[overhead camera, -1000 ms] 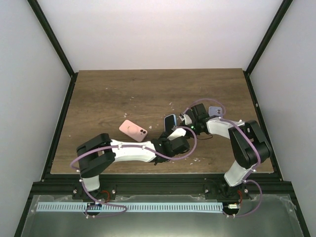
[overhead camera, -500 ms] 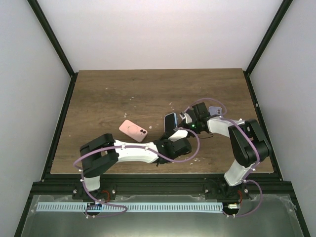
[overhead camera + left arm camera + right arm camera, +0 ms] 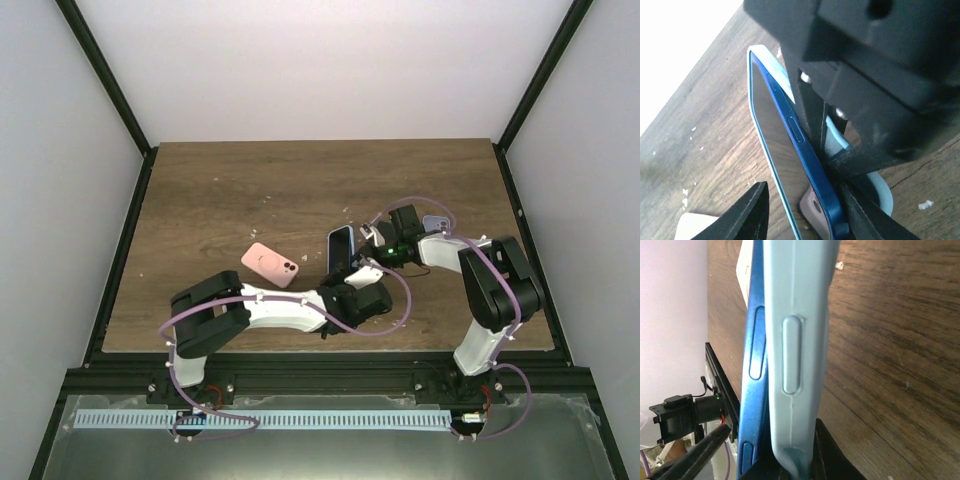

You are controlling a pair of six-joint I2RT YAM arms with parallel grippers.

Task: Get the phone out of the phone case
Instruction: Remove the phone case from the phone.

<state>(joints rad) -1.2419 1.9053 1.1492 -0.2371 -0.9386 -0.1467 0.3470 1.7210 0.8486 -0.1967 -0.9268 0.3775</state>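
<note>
A blue phone (image 3: 340,248) in a light-blue case (image 3: 792,355) is held up off the table at mid-table, screen up. One long side of the phone (image 3: 755,345) has come away from the case; in the left wrist view the phone's blue edge (image 3: 800,145) stands apart from the case wall (image 3: 785,75). My right gripper (image 3: 364,244) is shut on the case's lower end (image 3: 790,450). My left gripper (image 3: 347,282) is open around the phone's near end (image 3: 805,215). Its left finger (image 3: 747,215) is clear of the phone, and its right finger (image 3: 865,220) is against the blue edge.
A pink phone (image 3: 270,264) lies flat to the left of the grippers. A pale purple phone or case (image 3: 434,223) lies behind the right wrist. Small white crumbs are scattered over the wooden table (image 3: 230,190). Black frame rails run along both sides.
The blue phone has been lifted a little and shifted slightly left. My left arm has moved in closer under it. The right gripper has stayed with the case.
</note>
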